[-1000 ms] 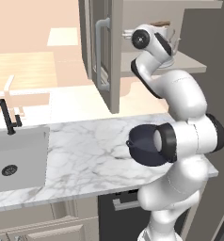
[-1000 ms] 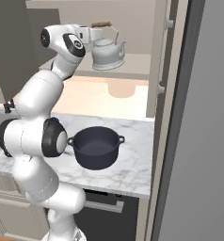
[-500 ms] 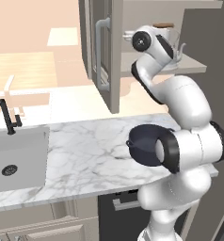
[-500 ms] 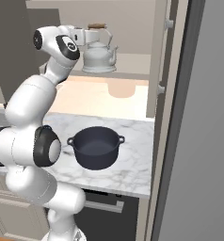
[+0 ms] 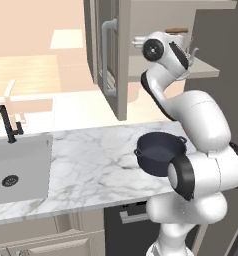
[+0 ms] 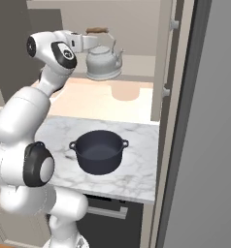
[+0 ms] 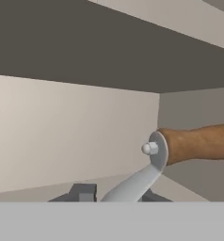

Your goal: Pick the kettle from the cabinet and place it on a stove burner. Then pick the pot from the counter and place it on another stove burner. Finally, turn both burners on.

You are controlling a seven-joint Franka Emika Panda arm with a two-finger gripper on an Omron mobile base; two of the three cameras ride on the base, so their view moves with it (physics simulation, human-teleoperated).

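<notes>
The kettle point(image 6: 104, 60) is being carried out off the cabinet point(image 6: 137, 65) shelf, gripped by the metal bracket below its wooden handle. A carry onward to a burner is likely being called for next.

A small silver kettle point(image 6: 104, 62) hangs from the gripper in front of the open cabinet point(image 6: 137, 68) shelf, its brown wooden handle bar point(image 7: 198, 143) level above the domed lid. Below, a wide dark pot point(image 6: 99, 151) with two loop handles rests on the marble worktop point(image 5: 81, 165).
</notes>
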